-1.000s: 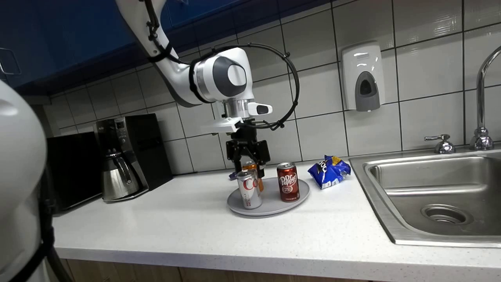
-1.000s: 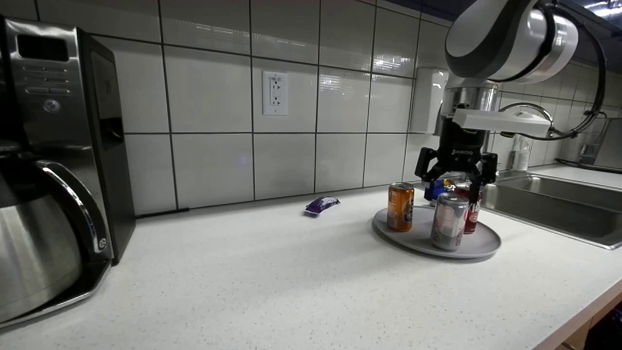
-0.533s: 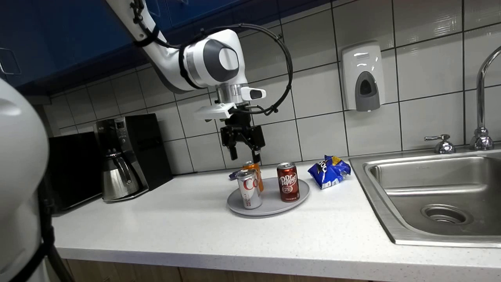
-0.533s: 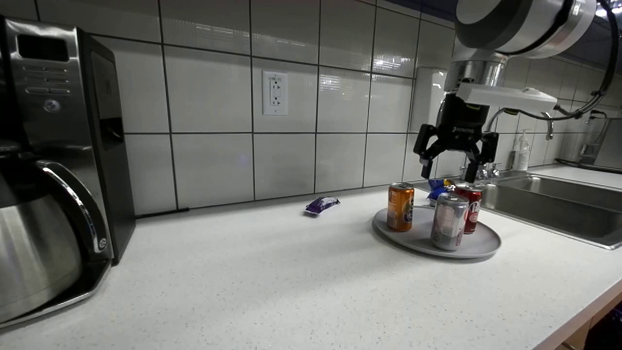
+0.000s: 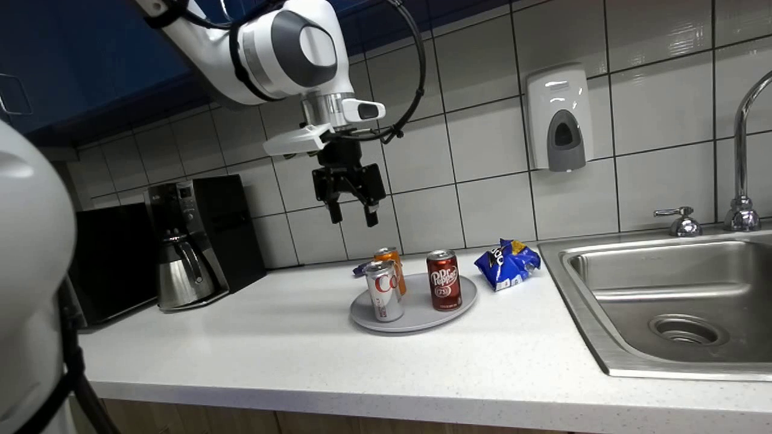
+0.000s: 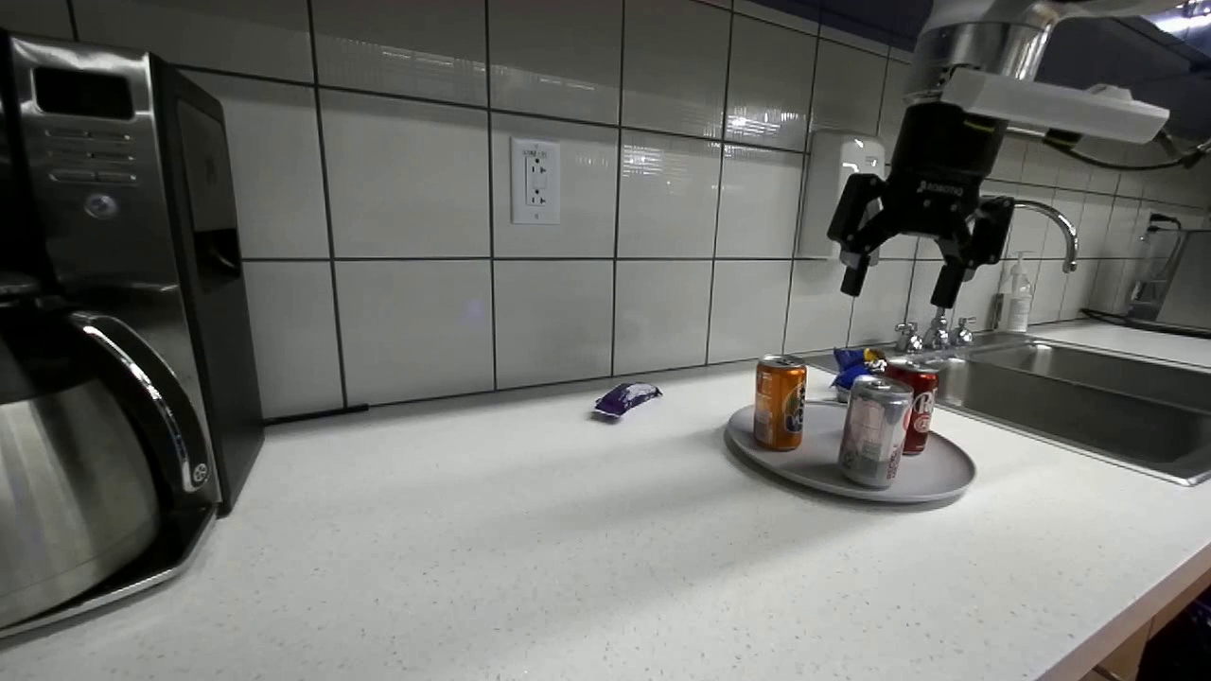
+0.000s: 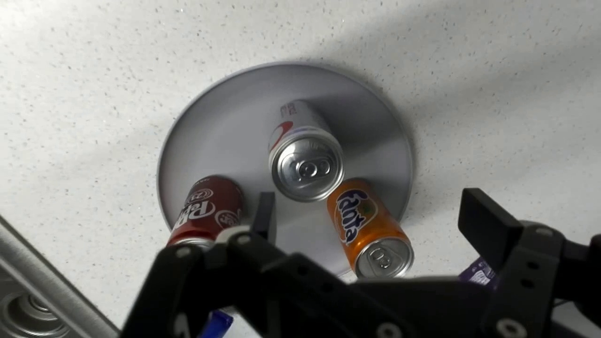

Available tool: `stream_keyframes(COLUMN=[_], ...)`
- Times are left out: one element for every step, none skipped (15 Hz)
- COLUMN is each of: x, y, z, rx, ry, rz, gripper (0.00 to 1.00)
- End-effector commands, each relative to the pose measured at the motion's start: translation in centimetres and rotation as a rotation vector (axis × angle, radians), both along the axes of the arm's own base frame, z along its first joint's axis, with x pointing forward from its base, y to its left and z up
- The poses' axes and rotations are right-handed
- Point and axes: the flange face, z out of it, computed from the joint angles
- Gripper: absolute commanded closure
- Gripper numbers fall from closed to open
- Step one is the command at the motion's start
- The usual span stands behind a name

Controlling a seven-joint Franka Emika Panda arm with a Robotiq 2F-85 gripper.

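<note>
My gripper (image 5: 353, 216) hangs in the air above a round grey plate (image 7: 220, 136), fingers spread wide with nothing between them. On the plate stand three upright cans: a silver Diet Coke can (image 5: 385, 292), an orange Fanta can (image 6: 781, 405) and a dark red Dr Pepper can (image 5: 444, 282). Seen from the wrist, the Fanta can (image 7: 364, 220) lies below the gap between the fingers, while one finger partly covers the Dr Pepper can (image 7: 206, 206). No can is touched. In an exterior view the silver can (image 6: 875, 433) hides part of the Dr Pepper can.
A crumpled blue snack bag (image 5: 508, 265) lies between the plate and the steel sink (image 5: 582, 313). Near the tiled wall rests a small purple wrapper (image 6: 626, 399). A coffee maker (image 5: 208, 241) stands toward the far end, and a soap dispenser (image 5: 560, 117) hangs on the wall.
The gripper has risen well clear of the cans, drifting left in one exterior view and slightly right in the other, its fingers staying wide. Plate, cans and bags have not moved.
</note>
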Motion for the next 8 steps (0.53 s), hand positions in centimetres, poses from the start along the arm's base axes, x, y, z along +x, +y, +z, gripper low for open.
stream_keyframes(x=[-3.6,-4.4,-5.2,-6.1,-3.7,-4.1,-4.1,-4.1], y=[1.9,2.3,2.7,2.9,2.2,2.4,2.4,2.4], z=[2.3,2.7,3.1,3.6,2.4,2.8,2.9,2.7], rx=[0.004,0.008,0.008,0.019,0.005,0.005,0.005,0.005], ry=[0.022,0.031,0.039,0.049,0.044,0.041,0.038,0.040], rz=[0.032,0.040,0.046,0.053,0.048,0.052,0.052,0.052], gripper=[0.00,0.00,0.00,0.00,0.00,0.00,0.00,0.00])
